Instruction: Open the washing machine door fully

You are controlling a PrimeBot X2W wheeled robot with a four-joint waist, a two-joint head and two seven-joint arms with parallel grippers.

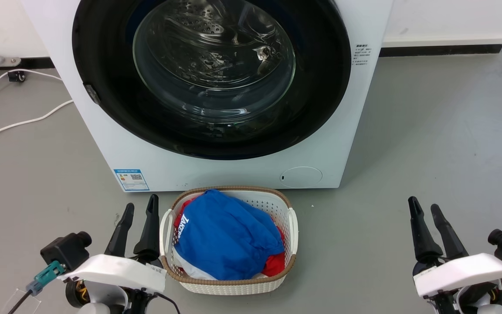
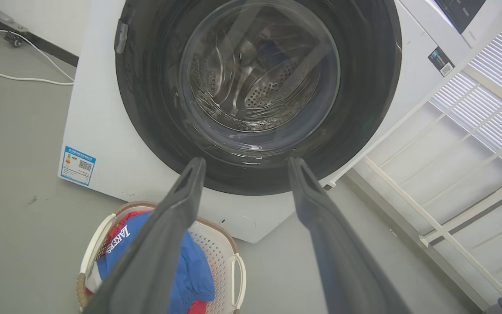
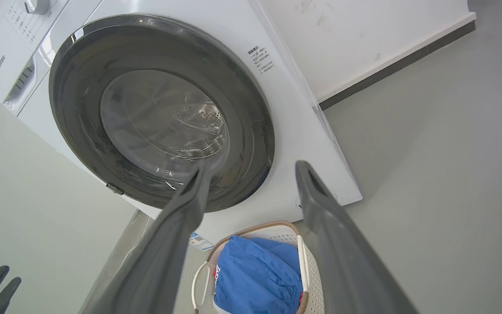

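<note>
Door (image 1: 211, 74) sits shut, flush, facing the basket (image 1: 293, 229).

Washing machine door (image 1: 116, 100): round glossy black, clear glass window, shut flush against white front

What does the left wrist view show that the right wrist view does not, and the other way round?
Of the two, the left wrist view has the white cable on the floor and the slatted window blinds. The right wrist view has the Hisense name and the control knob. Both share the closed washing machine door, the white laundry basket before it and the blue garment inside.
</note>
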